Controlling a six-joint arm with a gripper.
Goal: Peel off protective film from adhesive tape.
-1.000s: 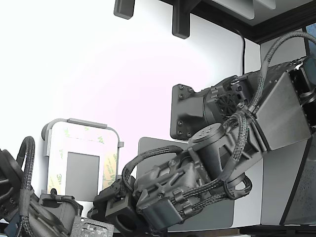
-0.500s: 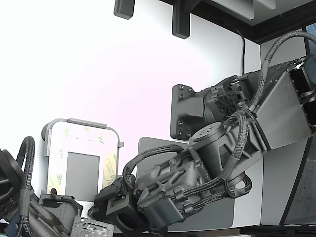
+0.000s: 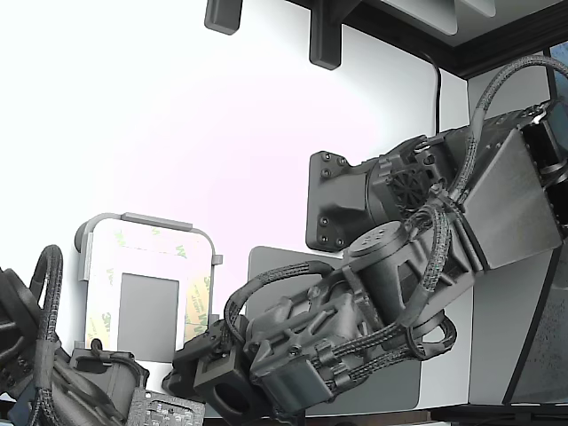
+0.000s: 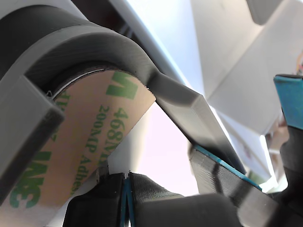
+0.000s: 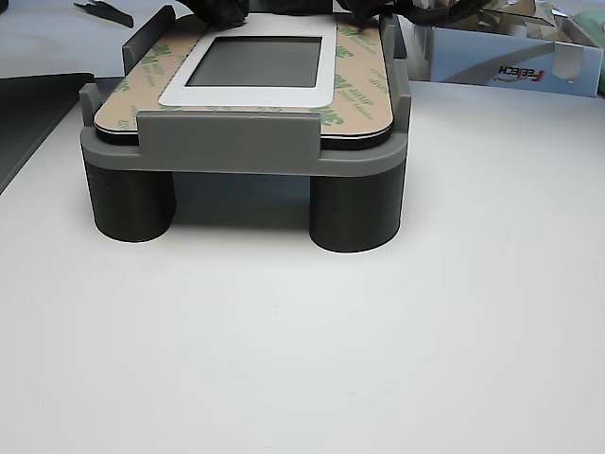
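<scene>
The gripper [image 4: 127,182], jaws seemingly pressed together, is being eased lower toward the protective film's [image 4: 90,142] corner, with peeling apparently being started.

I work in a lab or assembly workshop: a bare white worktop [image 5: 378,359], a grey printed fixture [image 5: 244,156] on round legs holding a part, black cable-wrapped arms, and a cardboard box [image 5: 510,59] at the far right.

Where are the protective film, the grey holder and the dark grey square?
protective film [image 4: 90,146], wrist view, printed face.
grey holder [image 5: 227,142], other view, front wall.
dark grey square [image 5: 260,61], other view, its centre.
</scene>
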